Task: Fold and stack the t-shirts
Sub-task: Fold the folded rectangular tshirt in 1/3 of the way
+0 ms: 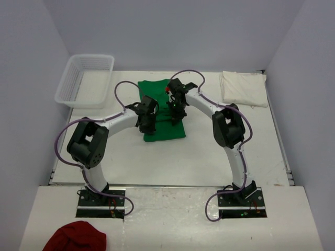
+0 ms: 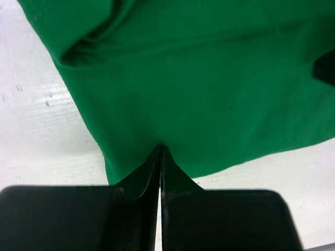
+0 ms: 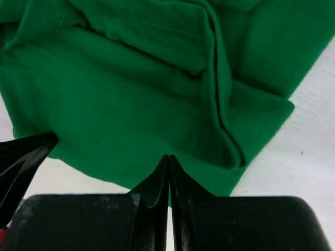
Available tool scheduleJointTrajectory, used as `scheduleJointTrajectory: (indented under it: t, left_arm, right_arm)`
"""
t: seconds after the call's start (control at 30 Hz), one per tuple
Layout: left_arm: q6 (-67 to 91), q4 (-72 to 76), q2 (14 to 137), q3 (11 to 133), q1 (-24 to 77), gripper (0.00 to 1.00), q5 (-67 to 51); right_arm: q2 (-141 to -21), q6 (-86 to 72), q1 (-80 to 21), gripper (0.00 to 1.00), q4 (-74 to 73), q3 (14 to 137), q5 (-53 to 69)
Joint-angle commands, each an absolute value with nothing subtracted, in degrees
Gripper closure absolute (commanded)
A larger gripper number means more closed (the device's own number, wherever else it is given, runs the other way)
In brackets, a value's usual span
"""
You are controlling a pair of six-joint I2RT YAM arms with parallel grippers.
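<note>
Both grippers shut and empty over the bright green cotton t-shirt [image 1: 163, 134].
You see the left gripper [image 2: 159, 152] and right gripper [image 3: 168, 160] each shut above it; it lies right of the clear plastic mesh basket [image 1: 67, 83], the cream-white cotton t-shirt [image 1: 243, 88] farther right.

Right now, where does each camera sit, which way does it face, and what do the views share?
Top external: above and behind, looking down at the table; left arm and right arm show.
Left wrist: on the left arm, looking past the left tool, shut and empty over the green t-shirt.
Right wrist: on the right arm, past the right tool, shut and empty over it too.
Shared: the green t-shirt.
</note>
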State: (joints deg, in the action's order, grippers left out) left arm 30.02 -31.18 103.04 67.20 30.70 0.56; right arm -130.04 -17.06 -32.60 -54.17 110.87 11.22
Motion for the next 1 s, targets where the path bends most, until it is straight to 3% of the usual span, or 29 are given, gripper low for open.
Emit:
scheduleJointTrajectory:
  t: [0.0,0.37,0.97]
  left_arm:
    - [30.7,-25.8,102.8,67.4,30.3,1.0,3.2]
    - [31.4,-24.8,101.9,61.4,30.3,1.0,2.9]
    - [37.5,-27.8,88.1,44.7,31.8,1.0,1.3]
  right_arm:
    - [-129.2,-18.4,-32.6,1.0,-51.6,111.9,13.1]
    - [-129.2,-20.6,-33.8,1.0,-49.5,105.0,13.0]
    - [-118.0,-26.9,-39.0,1.0,-40.0,78.7,13.7]
